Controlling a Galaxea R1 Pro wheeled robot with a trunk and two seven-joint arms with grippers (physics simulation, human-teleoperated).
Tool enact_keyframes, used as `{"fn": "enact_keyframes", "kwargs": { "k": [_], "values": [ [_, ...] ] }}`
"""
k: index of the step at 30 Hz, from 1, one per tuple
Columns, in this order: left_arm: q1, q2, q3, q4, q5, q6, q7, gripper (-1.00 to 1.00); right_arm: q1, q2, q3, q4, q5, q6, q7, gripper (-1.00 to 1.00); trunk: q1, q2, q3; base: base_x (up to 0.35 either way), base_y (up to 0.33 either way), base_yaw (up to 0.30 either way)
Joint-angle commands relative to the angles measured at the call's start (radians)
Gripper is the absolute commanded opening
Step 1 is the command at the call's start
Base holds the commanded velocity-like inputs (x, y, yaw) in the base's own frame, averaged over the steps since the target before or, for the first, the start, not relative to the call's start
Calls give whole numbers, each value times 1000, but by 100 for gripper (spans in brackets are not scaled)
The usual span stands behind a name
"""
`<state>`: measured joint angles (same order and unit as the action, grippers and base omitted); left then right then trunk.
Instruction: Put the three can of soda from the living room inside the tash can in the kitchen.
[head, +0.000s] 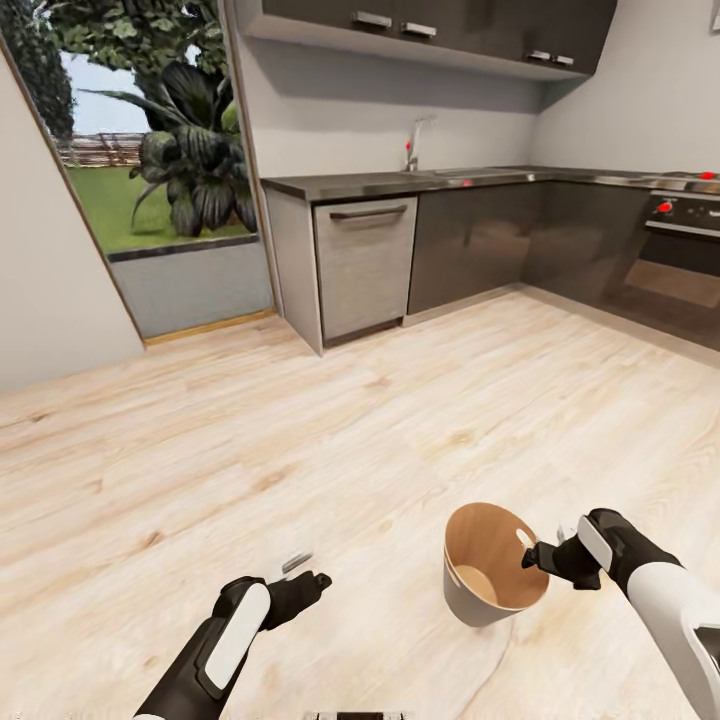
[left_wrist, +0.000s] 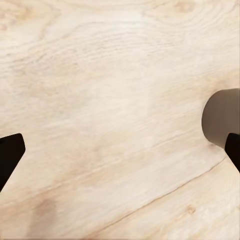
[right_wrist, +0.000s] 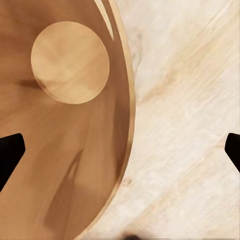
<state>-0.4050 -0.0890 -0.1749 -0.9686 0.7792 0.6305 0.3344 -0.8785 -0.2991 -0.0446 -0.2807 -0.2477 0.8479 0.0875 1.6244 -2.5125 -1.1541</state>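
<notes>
The trash can (head: 492, 565), a small tapered bucket with a dark grey outside and a wood-coloured inside, stands on the pale kitchen floor. Its round bottom (right_wrist: 70, 62) is bare, and no soda cans are in view. My right gripper (head: 548, 556) hovers open at the bucket's right rim, near the handle cut-out (head: 526, 540). In the right wrist view the rim (right_wrist: 127, 145) runs between the spread fingertips of the right gripper (right_wrist: 120, 157). My left gripper (head: 303, 574) hangs open over bare floor to the bucket's left, holding nothing. The left wrist view shows the bucket's grey wall (left_wrist: 222, 117).
A steel dishwasher (head: 365, 265) sits under the grey counter (head: 400, 183) with a tap (head: 412, 145). An oven (head: 685, 250) is at the right, with glossy black cabinets (head: 430, 25) above. A glass door (head: 150, 170) to the garden is at the left. Wood floor (head: 300, 430) lies between.
</notes>
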Motion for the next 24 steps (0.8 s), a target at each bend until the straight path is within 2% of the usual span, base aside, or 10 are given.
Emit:
{"fn": "enact_keyframes", "kwargs": {
  "k": [1,24],
  "values": [
    [0,0,0,0,0,0,0,100,0,0,0,0,0,1,0,100,0,0,-4,0,0,0],
    [0,0,0,0,0,0,0,100,0,1,-1,-1,-1,4,1,100,11,-6,-93,0,0,0]
  ]
}}
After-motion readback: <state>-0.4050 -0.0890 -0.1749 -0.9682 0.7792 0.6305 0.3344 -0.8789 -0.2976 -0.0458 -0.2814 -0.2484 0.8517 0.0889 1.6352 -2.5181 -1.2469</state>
